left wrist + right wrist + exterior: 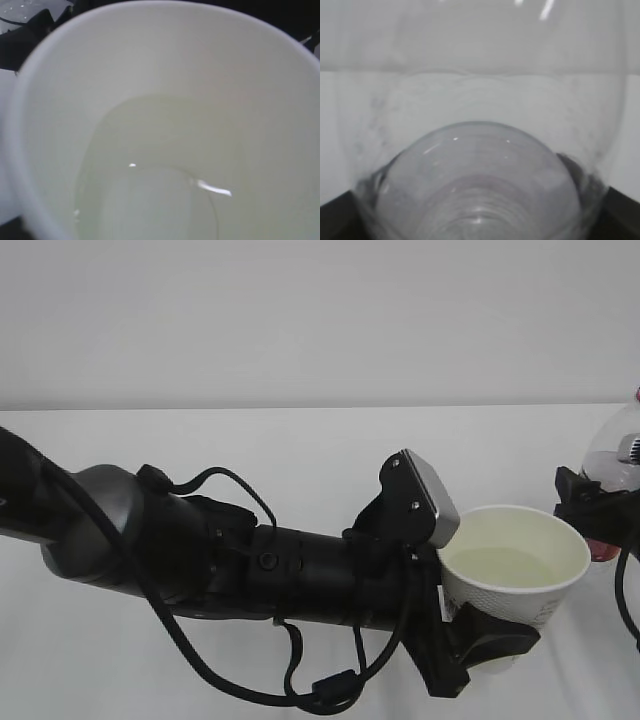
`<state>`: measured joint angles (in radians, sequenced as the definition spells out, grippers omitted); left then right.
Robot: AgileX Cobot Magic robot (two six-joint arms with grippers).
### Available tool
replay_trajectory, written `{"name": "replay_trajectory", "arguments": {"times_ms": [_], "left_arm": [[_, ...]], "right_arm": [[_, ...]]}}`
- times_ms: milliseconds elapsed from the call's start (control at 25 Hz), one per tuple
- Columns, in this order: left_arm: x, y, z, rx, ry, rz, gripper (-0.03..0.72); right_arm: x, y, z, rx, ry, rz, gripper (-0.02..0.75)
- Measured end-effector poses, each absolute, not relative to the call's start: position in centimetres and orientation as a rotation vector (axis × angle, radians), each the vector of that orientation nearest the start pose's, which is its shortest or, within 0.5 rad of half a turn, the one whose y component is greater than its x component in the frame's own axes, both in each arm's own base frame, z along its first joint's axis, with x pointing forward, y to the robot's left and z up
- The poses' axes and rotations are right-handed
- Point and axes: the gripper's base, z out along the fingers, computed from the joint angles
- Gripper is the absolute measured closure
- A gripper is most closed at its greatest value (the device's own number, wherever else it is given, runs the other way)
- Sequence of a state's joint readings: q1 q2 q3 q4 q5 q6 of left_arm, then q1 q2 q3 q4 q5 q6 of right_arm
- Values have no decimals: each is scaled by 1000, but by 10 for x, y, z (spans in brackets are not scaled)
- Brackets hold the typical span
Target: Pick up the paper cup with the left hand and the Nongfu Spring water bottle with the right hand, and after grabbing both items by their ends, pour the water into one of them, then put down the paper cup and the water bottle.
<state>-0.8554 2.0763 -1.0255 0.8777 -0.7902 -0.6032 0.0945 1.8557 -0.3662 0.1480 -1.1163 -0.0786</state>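
Note:
The white paper cup (503, 606) hangs a little above the table at the right, upright, with my left gripper (489, 644) round its lower part. Clear water (511, 566) lies in it. In the left wrist view the cup's cream inside (165, 55) fills the frame, with the water (160, 195) at its bottom; my own fingers are hidden there. The clear Nongfu Spring water bottle (614, 454) stands at the far right edge between the black fingers of my right gripper (592, 506). The bottle (480, 125) fills the right wrist view. Dark fingers (334, 226) flank it; contact is unclear.
The white table (300, 455) runs back to a plain pale wall. My bulky left arm (200, 550) with looping cables (250, 680) and a grey block (432, 498) lies across the lower left and middle. Cup and bottle are a short gap apart.

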Motion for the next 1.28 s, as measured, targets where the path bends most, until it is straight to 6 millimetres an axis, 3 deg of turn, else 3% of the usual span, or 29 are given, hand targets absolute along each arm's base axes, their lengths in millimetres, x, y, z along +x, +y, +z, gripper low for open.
{"name": "replay_trajectory", "arguments": {"times_ms": [560,1280], "left_arm": [[226,-336,129,1277,1599,-1051,185],[226,-336,129,1277,1599,-1051,186]], "right_arm": [[234,10,104,44,1938,-28,75],[203,9,130,71,1861,28,76]]}}
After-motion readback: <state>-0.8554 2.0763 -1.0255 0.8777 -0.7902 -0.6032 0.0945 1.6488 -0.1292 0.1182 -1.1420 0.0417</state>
